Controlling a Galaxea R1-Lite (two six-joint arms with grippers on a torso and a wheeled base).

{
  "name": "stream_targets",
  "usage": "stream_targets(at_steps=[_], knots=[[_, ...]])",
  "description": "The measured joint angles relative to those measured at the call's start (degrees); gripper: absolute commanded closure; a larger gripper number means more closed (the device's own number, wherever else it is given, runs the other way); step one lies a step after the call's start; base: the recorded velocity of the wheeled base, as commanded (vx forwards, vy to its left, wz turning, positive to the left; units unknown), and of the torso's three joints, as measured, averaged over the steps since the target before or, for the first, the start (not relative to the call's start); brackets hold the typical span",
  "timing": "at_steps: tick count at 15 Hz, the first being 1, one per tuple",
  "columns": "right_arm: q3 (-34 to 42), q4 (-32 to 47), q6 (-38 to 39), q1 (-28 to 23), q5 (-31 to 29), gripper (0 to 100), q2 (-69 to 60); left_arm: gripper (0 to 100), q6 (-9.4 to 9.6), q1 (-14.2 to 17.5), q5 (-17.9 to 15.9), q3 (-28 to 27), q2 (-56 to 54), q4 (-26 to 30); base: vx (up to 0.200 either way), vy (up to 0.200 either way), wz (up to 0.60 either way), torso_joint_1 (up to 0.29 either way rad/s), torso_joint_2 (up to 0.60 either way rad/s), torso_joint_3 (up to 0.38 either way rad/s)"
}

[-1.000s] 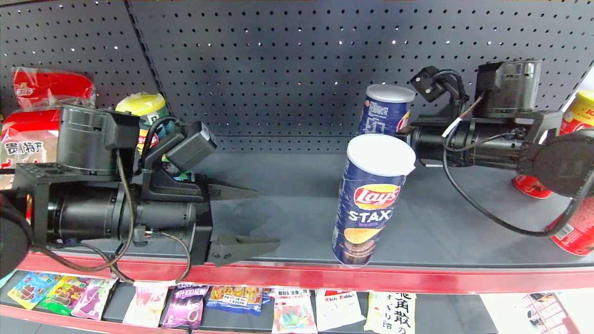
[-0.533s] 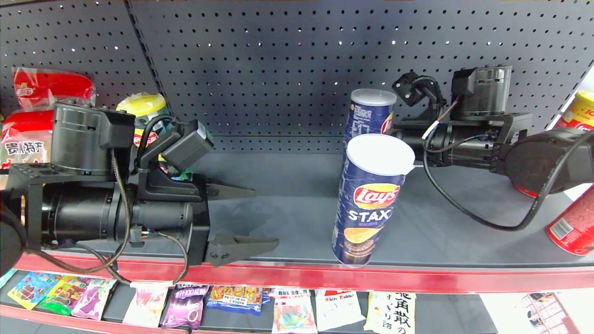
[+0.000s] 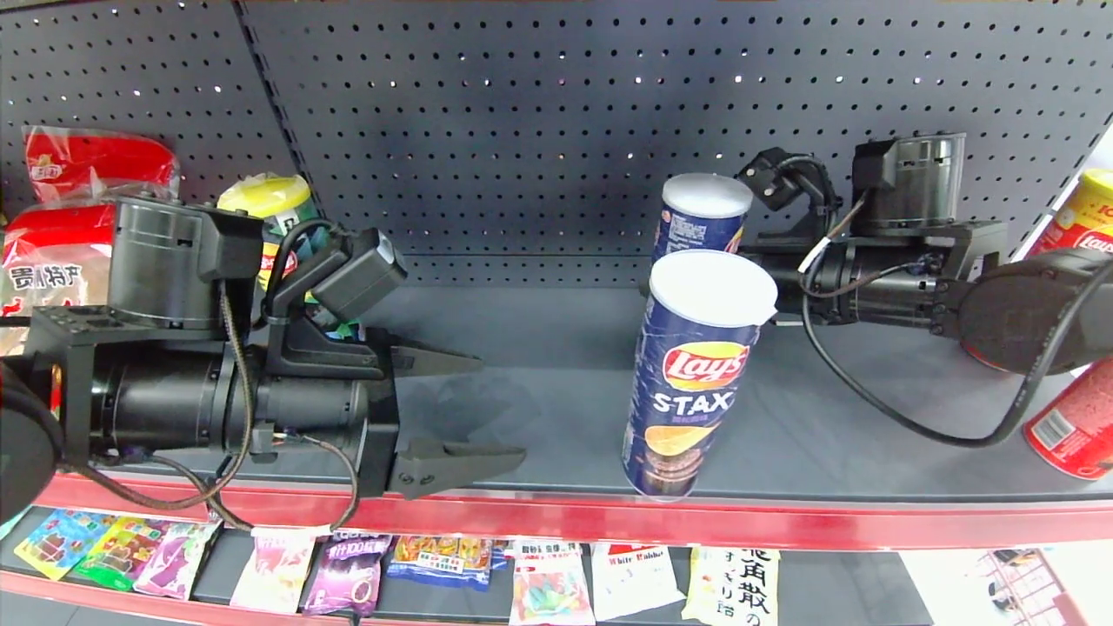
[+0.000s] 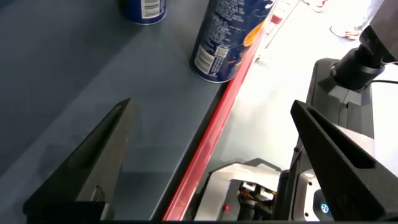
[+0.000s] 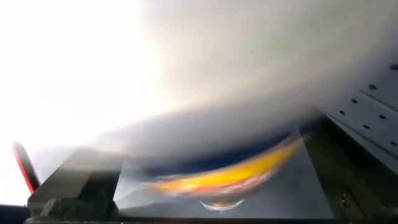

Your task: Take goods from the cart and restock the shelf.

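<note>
Chip cans are sitting in a pair near the middle of the grey shelf (image 3: 539, 409). The front blue can (image 3: 687, 382) is standing upright right at the red front lip (image 3: 783, 522). The rear blue can (image 3: 701, 217) is showing directly behind it, at its 12 o'clock, close to the pegboard (image 3: 522, 130).

The right gripper (image 5: 208, 183) is reaching in from 3 o'clock and holding its jaws wide open at the rear blue can, without gripping it. That can's base is resting on the shelf.

The left gripper (image 3: 500, 407) is hovering at the front can's 9 o'clock, over the front of the shelf, well apart from both cans. Its jaws are spreading wide and holding nothing.

Red cans (image 3: 1074, 426) are standing at the far 3 o'clock end. Red snack bags (image 3: 78, 165) and a yellow-lidded can (image 3: 269, 196) are crowding the 10 o'clock corner behind the left arm. Small snack packets (image 3: 548, 582) are lying in a row on the lower shelf at 6 o'clock.
</note>
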Motion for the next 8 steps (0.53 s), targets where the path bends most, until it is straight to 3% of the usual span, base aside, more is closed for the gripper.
stream_targets(at_steps=[8], knots=[[8.78, 0.13, 0.02, -1.85, -0.29, 0, -8.09, 0, 0.44, -0.11, 0.06, -0.13, 1.18, -0.05, 0.000, 0.000, 0.00, 0.000, 0.00, 0.000]])
